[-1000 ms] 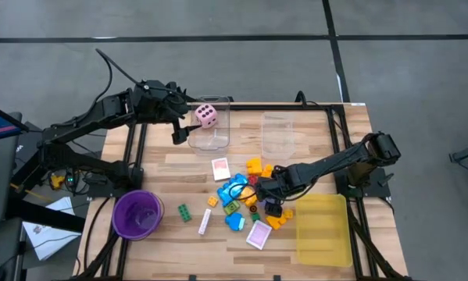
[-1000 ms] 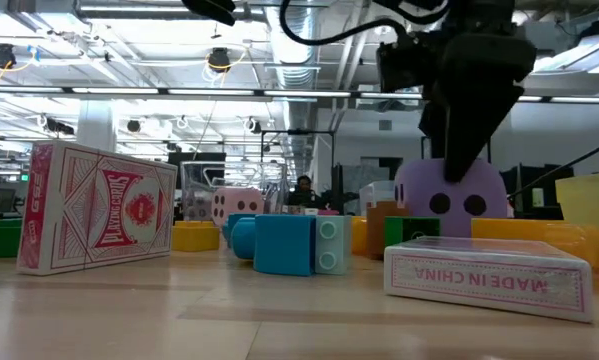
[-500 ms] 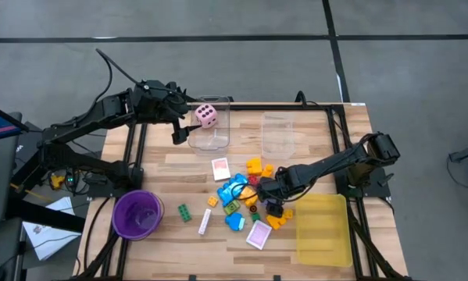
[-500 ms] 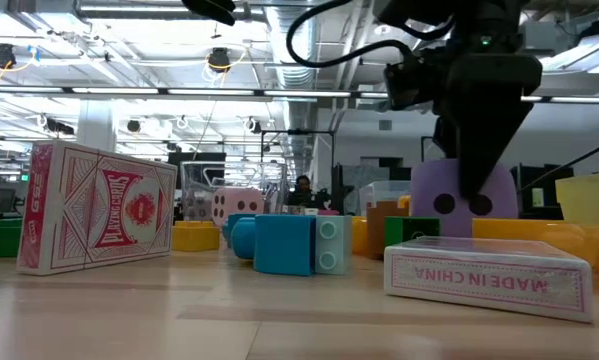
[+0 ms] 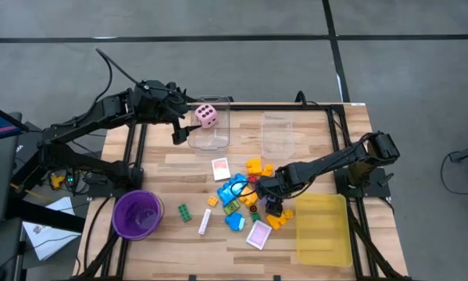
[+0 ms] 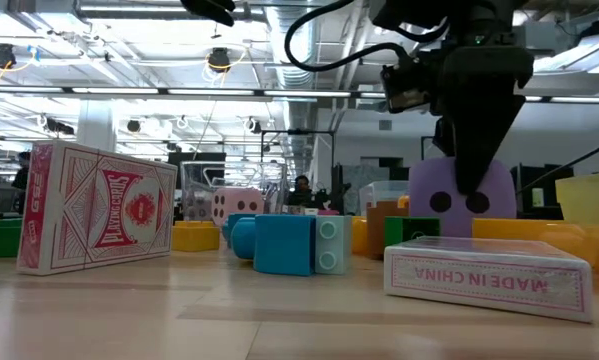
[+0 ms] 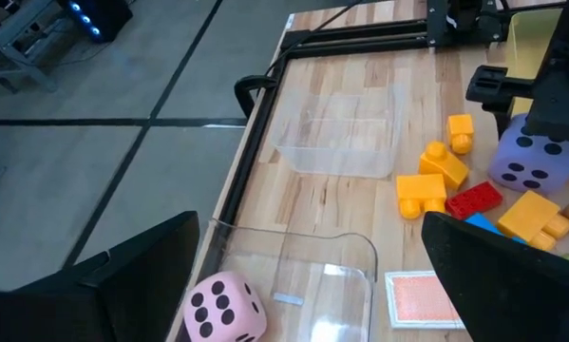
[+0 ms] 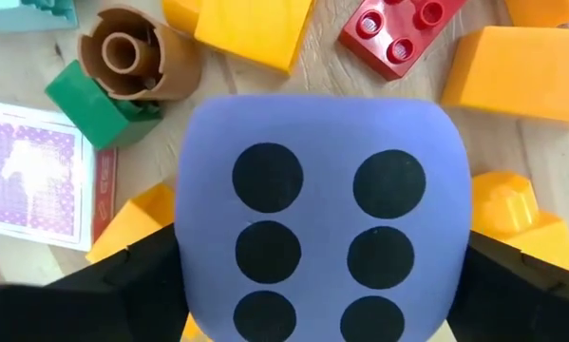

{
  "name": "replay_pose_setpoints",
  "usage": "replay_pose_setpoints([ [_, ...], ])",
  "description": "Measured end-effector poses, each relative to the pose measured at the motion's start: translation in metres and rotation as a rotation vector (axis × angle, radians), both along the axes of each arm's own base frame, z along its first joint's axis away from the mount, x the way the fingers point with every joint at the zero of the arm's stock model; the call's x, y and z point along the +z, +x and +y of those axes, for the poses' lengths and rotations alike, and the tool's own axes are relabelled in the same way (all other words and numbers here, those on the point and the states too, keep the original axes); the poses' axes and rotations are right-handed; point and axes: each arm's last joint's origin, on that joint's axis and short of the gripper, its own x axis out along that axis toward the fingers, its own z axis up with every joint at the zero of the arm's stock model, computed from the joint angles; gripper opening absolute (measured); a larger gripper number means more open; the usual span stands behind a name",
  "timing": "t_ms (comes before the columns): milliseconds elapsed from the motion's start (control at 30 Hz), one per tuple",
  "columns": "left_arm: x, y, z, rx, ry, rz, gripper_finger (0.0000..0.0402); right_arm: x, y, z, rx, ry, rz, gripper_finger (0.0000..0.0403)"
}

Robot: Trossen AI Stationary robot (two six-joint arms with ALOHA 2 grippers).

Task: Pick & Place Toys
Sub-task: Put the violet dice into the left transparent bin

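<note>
Right gripper: fingers spread either side of purple die, six-dot face shown only in right wrist view, amid blocks at counter centre. Left gripper: spread, beside clear box; pink die inside

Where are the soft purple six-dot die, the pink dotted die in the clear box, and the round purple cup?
Purple six-dot die [image 8: 322, 218]: right wrist view, middle of its six-dot face.
Pink dotted die [image 5: 206, 115]: high view, its top face.
Round purple cup [image 5: 118, 211]: high view, its rim.
</note>
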Motion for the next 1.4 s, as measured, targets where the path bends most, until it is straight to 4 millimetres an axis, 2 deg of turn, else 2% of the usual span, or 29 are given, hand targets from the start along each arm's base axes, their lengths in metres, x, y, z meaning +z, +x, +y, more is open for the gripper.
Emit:
replay_pose_setpoints([
  [167, -0.002, -0.001, 0.0, 0.0, -0.007, 0.022, 0.04, 0.005, -0.001, 0.0, -0.042, 0.021, -0.021, 0.0345],
  [333, -0.004, -0.002, -0.001, 0.001, -0.015, 0.041, 0.04, 0.034, -0.007, -0.007, -0.13, 0.067, -0.133, 0.0342],
  [500, -0.003, 0.0, -0.007, -0.025, -0.018, 0.038, 0.04, 0.082, -0.022, -0.028, -0.305, 0.155, -0.352, 0.0343],
  [700, 0.005, 0.011, -0.03, -0.125, 0.007, -0.057, 0.04, 0.152, -0.046, -0.054, -0.468, 0.318, -0.786, 0.0346],
  [833, 0.015, 0.018, -0.045, -0.146, 0.032, -0.177, 0.04, 0.185, -0.058, -0.065, -0.506, 0.393, -1.029, 0.0346],
  [967, 0.025, 0.024, -0.058, -0.153, 0.084, -0.284, 0.04, 0.199, -0.06, -0.07, -0.513, 0.432, -1.154, 0.0348],
  [1100, 0.023, 0.037, -0.07, -0.158, 0.149, -0.284, 0.04, 0.213, -0.056, -0.071, -0.486, 0.479, -1.299, 0.0348],
  [1400, 0.03, 0.065, -0.096, -0.221, 0.086, -0.502, 0.04, 0.23, -0.057, -0.069, -0.439, 0.536, -1.471, 0.0349],
])
